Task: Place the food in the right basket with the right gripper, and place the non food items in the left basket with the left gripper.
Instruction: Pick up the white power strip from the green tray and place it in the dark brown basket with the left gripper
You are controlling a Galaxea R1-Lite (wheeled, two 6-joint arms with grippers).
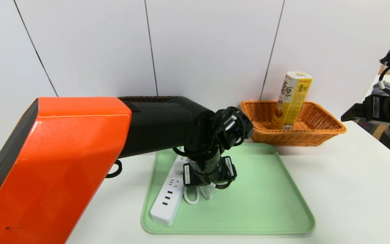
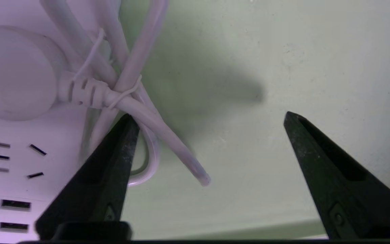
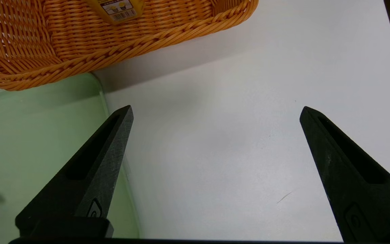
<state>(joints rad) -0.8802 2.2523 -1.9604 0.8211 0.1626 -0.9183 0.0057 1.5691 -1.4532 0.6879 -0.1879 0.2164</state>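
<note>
The food, a tall yellow carton [image 1: 291, 100], stands upright in the orange right basket [image 1: 317, 132]; its lower end [image 3: 118, 8] shows in the right wrist view. A non food item, the white power strip [image 1: 168, 200] with its looped cord [image 2: 113, 91], lies on the green tray [image 1: 266, 203]. My left gripper [image 2: 208, 115] hangs open just above the tray. One finger [image 2: 113, 162] is over the cord loop, and a bend of the cord lies between the fingers. My right gripper [image 3: 216, 107] is open and empty above the white table, beside the tray's corner. The dark left basket [image 1: 147, 98] is mostly hidden behind my left arm [image 1: 80, 145].
The white table [image 1: 350, 189] spreads to the right of the tray. A white panelled wall stands close behind both baskets. The orange basket's rim [image 3: 113, 54] overlaps the tray's back corner [image 3: 46, 101].
</note>
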